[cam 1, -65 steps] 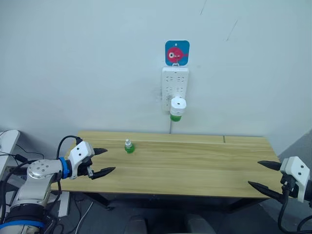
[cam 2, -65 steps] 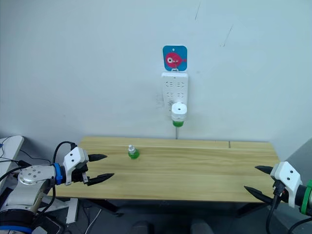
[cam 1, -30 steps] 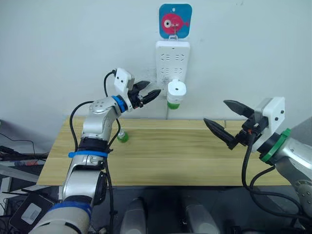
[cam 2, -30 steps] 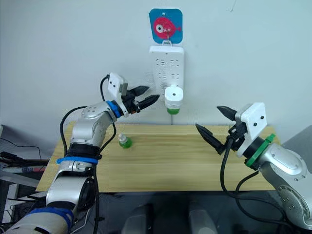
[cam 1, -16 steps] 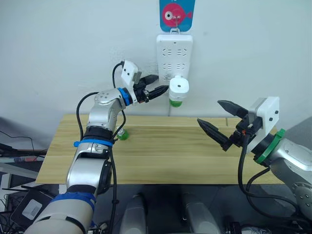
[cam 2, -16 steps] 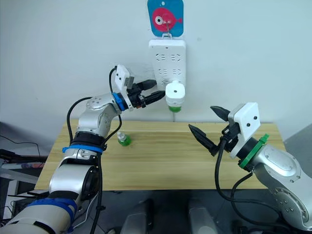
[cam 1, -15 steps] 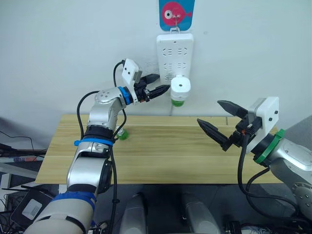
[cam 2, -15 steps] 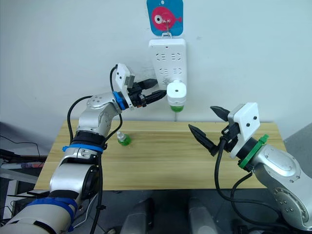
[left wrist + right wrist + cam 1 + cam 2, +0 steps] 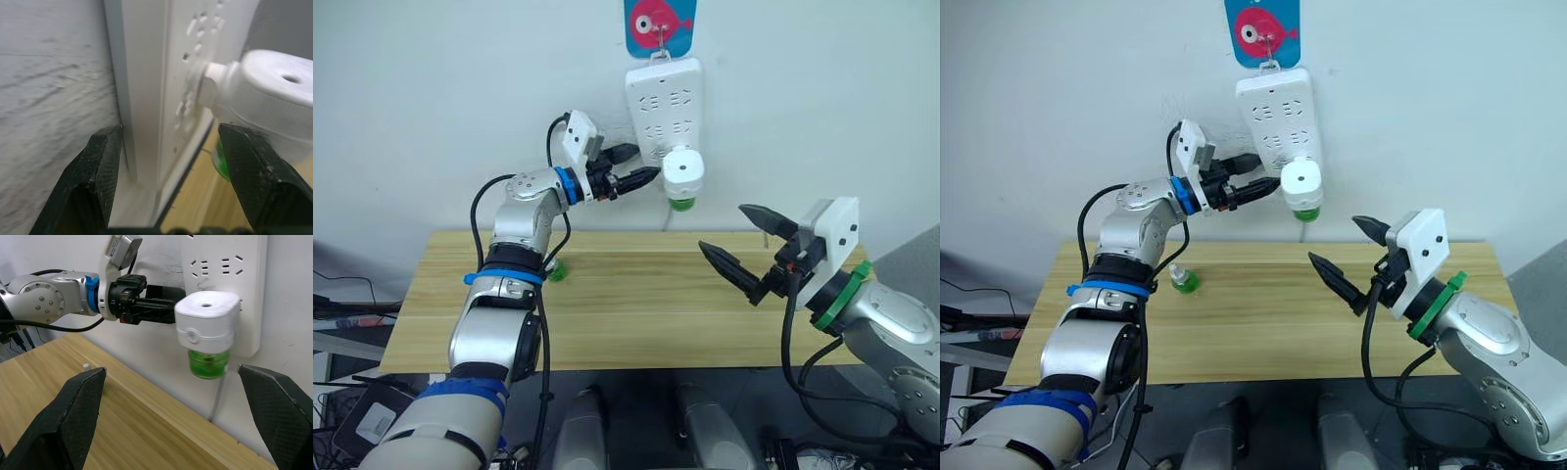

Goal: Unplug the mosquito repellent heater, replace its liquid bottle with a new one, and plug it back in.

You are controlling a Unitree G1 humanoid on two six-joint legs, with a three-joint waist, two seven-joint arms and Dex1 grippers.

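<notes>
The white mosquito repellent heater (image 9: 683,171) sits plugged into the lowest socket of the wall power strip (image 9: 658,98). Its liquid bottle (image 9: 682,204) shows green under it. My left gripper (image 9: 644,163) is open just to the heater's left. In the left wrist view one finger (image 9: 98,171) is by the wall and the other finger (image 9: 254,171) is below the heater (image 9: 264,93). The new one (image 9: 1181,279), white-capped, stands on the table behind my left arm. My right gripper (image 9: 721,227) hangs open and empty, right of and below the heater.
The power strip hangs tilted from a hook on a blue fish sign (image 9: 660,22), and its cable (image 9: 668,220) drops behind the wooden table (image 9: 636,313). The wall lies close behind the strip.
My left gripper has moved further right, up to the heater. The strip's lower end has swung right with the heater. My right gripper has edged left. The camera has shifted.
</notes>
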